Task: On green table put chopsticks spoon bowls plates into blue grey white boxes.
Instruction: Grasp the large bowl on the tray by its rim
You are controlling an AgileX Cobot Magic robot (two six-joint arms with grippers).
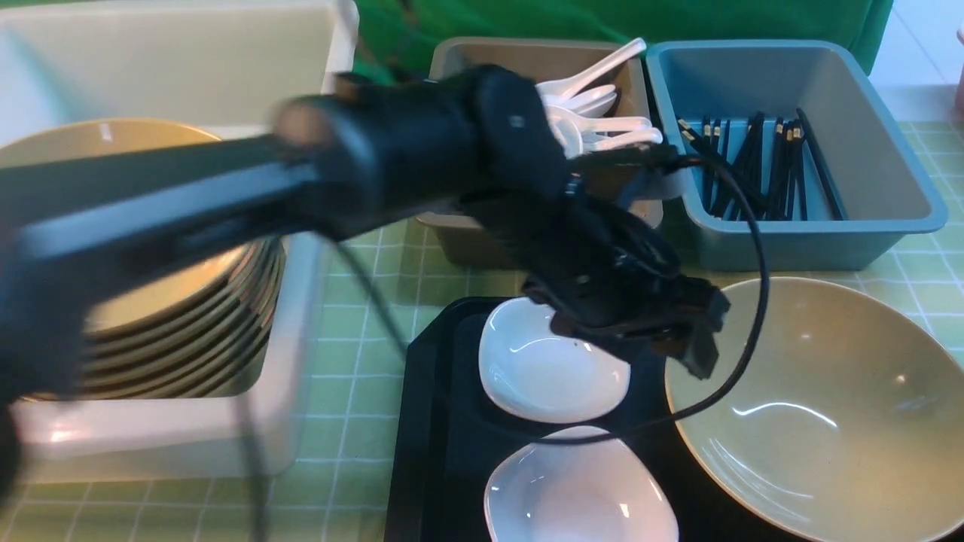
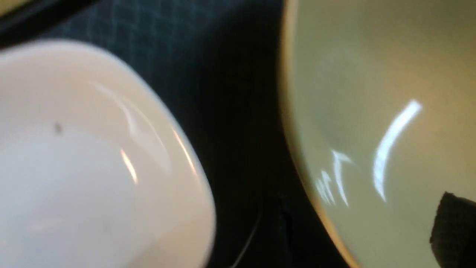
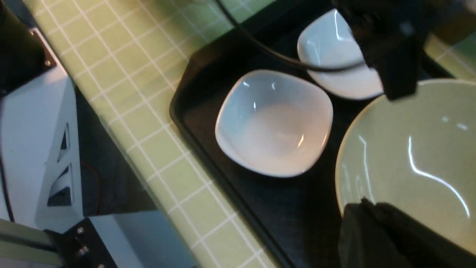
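Your left fingers point(image 2: 455, 230) stood apart with nothing between them. Only one dark tip showed, at the edge of the left wrist view, over the inside of the large, round, glossy olive-tan bowl point(image 1: 821, 421). Your right fingers point(image 3: 375, 238) were closed together in the air, well clear of that bowl's rim. The front view did not show them at all.

From the front, your left arm point(image 1: 188, 196) lay blurred across the scene from the left. Its end hung above the gap between the bowl and the farther plate point(image 1: 542, 369), a small glossy white dish, square with rounded corners. The nearer plate point(image 1: 572, 497), of the same kind, lay just beside it. Both plates sat on a black textured tray point(image 1: 433, 421), with the bowl at the tray's right side, and the tray rested on the pale green gridded surface point(image 1: 354, 339).

Beyond the tray, you had three tubs:
- **On the left:** the very large white plastic box point(image 1: 297, 376) held a stack of tan bowls point(image 1: 188, 324).
- **In the middle:** the brownish grey box point(image 1: 459, 241) held glossy white soup spoons point(image 1: 602, 124).
- **On the right:** the blue box point(image 1: 783, 241) held thin black chopsticks point(image 1: 761, 173) with pale gold bands, lying on its floor.
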